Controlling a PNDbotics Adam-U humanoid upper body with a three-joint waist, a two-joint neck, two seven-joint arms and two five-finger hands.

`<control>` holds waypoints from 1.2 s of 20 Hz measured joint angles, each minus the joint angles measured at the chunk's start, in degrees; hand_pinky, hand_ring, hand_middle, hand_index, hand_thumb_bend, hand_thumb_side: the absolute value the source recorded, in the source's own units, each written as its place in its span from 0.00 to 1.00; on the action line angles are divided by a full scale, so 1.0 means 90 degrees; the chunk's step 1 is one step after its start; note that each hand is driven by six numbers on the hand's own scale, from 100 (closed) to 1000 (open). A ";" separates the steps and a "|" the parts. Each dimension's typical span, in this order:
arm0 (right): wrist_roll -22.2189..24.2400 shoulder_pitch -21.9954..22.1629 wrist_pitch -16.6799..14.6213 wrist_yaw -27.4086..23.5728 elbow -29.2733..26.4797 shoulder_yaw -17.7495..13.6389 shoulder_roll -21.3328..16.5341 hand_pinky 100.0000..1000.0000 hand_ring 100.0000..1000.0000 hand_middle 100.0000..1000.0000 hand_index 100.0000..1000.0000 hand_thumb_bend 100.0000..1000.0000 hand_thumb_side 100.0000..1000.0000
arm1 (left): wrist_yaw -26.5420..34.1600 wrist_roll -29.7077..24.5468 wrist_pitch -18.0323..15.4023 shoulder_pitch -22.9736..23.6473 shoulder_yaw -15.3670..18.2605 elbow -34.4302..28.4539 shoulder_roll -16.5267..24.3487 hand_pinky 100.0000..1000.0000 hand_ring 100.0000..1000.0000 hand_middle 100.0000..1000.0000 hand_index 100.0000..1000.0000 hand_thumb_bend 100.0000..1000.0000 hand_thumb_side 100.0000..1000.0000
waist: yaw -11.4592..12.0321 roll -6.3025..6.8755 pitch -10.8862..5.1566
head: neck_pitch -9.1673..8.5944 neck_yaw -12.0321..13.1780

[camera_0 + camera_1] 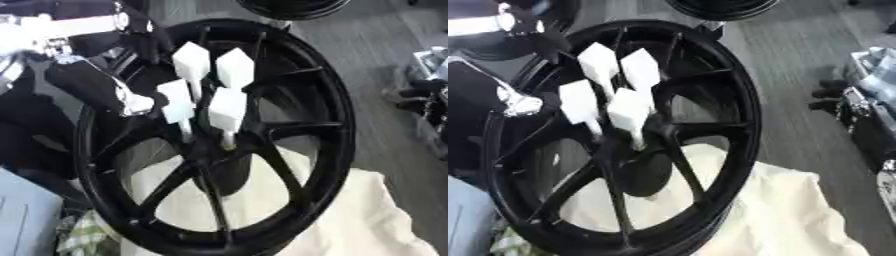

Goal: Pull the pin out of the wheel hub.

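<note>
While the black wheel (pixel 219 135) lies tilted on a cream cloth (pixel 367 220), four white-headed pins (pixel 226 107) stand clustered at its hub (pixel 206 150), slightly left of centre and toward the far side. The left arm (pixel 92 82) enters from the far left; its robot hand is wide open and not holding anything. The right robot hand shows at the far right edge. The pins stand close together, so a reach for one is likely to knock a neighbour. A pull off the pin's axis may jam it or shift the wheel on the soft cloth.
</note>
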 measured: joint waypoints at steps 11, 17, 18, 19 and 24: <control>0.0016 -0.0026 0.0017 0.0000 0.0000 0.0036 -0.0002 0.95 0.71 0.69 0.80 0.00 0.81 | -0.0784 -0.0449 -0.0385 -0.0058 -0.0156 0.0444 -0.0142 0.90 0.77 0.66 0.80 0.41 0.55 | -0.0037 0.0030 0.0000 | -0.0002 0.0051; 0.0029 -0.0052 0.0030 0.0000 0.0001 0.0041 -0.0005 0.95 0.71 0.69 0.80 0.00 0.81 | -0.1082 -0.0791 -0.0570 -0.0161 -0.0300 0.0647 -0.0286 0.90 0.77 0.66 0.79 0.43 0.55 | -0.0042 0.0050 -0.0001 | -0.0002 0.0068; 0.0030 -0.0052 0.0031 0.0000 0.0001 0.0042 -0.0006 0.95 0.71 0.69 0.80 0.00 0.81 | -0.1128 -0.0832 -0.0594 -0.0183 -0.0324 0.0698 -0.0315 0.90 0.77 0.66 0.79 0.44 0.55 | -0.0044 0.0054 -0.0001 | -0.0002 0.0071; 0.0031 -0.0052 0.0032 0.0000 0.0001 0.0044 -0.0006 0.95 0.71 0.69 0.80 0.00 0.81 | -0.1180 -0.0870 -0.0617 -0.0212 -0.0358 0.0756 -0.0351 0.90 0.77 0.66 0.79 0.44 0.55 | -0.0044 0.0055 -0.0001 | -0.0001 0.0079; 0.0040 -0.0054 0.0040 0.0000 0.0002 0.0074 -0.0029 0.95 0.71 0.69 0.80 0.00 0.81 | -0.1397 -0.1009 -0.0749 -0.0364 -0.0509 0.1073 -0.0588 0.90 0.77 0.65 0.78 0.41 0.55 | -0.0046 0.0056 -0.0002 | 0.0000 0.0106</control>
